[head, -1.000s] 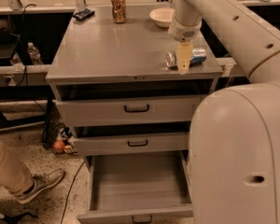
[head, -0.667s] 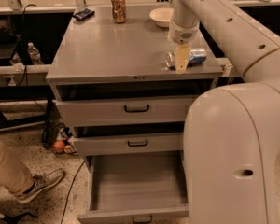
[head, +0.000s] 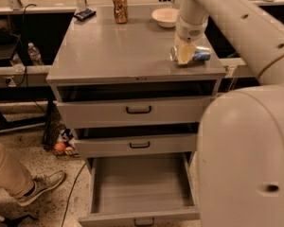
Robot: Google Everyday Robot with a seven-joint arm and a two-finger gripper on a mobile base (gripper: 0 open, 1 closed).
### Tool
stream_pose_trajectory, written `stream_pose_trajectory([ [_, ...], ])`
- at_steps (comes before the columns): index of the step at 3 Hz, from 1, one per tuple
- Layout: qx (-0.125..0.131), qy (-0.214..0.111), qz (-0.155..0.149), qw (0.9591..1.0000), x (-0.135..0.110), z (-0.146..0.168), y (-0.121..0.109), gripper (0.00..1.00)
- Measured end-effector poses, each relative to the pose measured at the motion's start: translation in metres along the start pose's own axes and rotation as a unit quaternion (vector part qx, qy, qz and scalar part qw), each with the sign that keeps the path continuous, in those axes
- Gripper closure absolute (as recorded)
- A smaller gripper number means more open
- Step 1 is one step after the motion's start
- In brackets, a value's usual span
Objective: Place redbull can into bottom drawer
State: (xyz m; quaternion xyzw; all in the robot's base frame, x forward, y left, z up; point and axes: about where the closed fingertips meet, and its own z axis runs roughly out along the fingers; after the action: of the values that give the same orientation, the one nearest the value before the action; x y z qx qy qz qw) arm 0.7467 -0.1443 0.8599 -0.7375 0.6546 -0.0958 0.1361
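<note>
The redbull can (head: 201, 56) lies on its side near the right front corner of the grey cabinet top (head: 132, 46); its silver end and blue body show. My gripper (head: 184, 55) reaches straight down from the white arm and sits right on the can, covering its middle. The can still rests on the cabinet top. The bottom drawer (head: 142, 215) is pulled wide open below, with nothing in its tray. The two upper drawers are slightly open.
A brown-gold can (head: 119, 7), a white bowl (head: 164, 17) and a black object (head: 84, 14) stand at the back of the cabinet top. My white body (head: 246, 160) fills the right foreground. A person's leg and shoe (head: 38, 186) are at lower left.
My gripper stays at the can with only a slight shift. The can has moved slightly and the drawers are unchanged.
</note>
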Motion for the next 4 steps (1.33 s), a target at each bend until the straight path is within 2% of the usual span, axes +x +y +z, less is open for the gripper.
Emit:
stream_pose_trajectory([
  [1,0.02,-0.016,-0.006,0.9997,-0.001,-0.032,0.011,1.0],
  [2,0.035,-0.044,-0.011,0.9984,-0.002,-0.075,0.039,1.0],
  [3,0.005,-0.076,-0.011,0.997,-0.017,-0.105,0.095,1.0],
  [4,-0.008,-0.079,-0.015,0.9968,-0.022,-0.1,0.108,1.0],
])
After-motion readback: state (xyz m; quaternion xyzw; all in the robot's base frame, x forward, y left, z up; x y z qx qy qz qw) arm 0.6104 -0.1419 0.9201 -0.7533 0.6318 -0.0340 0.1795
